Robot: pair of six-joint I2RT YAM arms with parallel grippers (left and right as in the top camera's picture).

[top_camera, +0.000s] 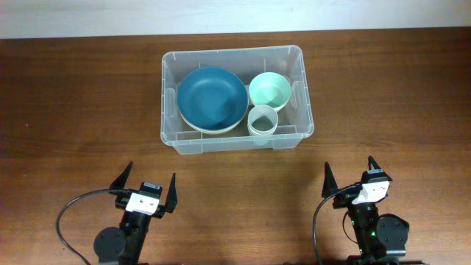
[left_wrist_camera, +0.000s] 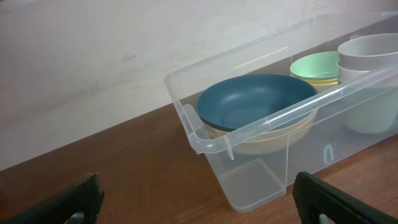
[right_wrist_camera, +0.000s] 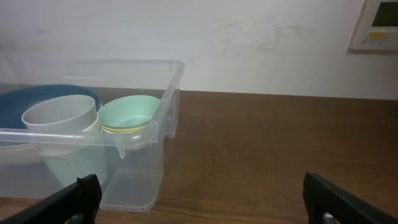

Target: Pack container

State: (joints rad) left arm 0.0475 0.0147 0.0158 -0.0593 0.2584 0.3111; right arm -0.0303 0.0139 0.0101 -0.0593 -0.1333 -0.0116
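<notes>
1. The clear container (top_camera: 168, 110) sits mid-surface (top_camera: 73, 110), toward the far edge.
2. Inside it are a blue bowl (top_camera: 212, 99), a mint bowl (top_camera: 269, 90) and a pale cup (top_camera: 262, 120).
3. The left pincer (top_camera: 151, 175) and right pincer (top_camera: 349, 163) stand apart from it on the near side, both spread wide and empty.

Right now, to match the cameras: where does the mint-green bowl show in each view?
Overhead: mint-green bowl right of centre, upper half, inside the container.
Left wrist: bowl at upper right, behind the near rim.
Right wrist: bowl left of centre, by the container corner.
Shared landmark: the dark blue bowl beside it.
</notes>
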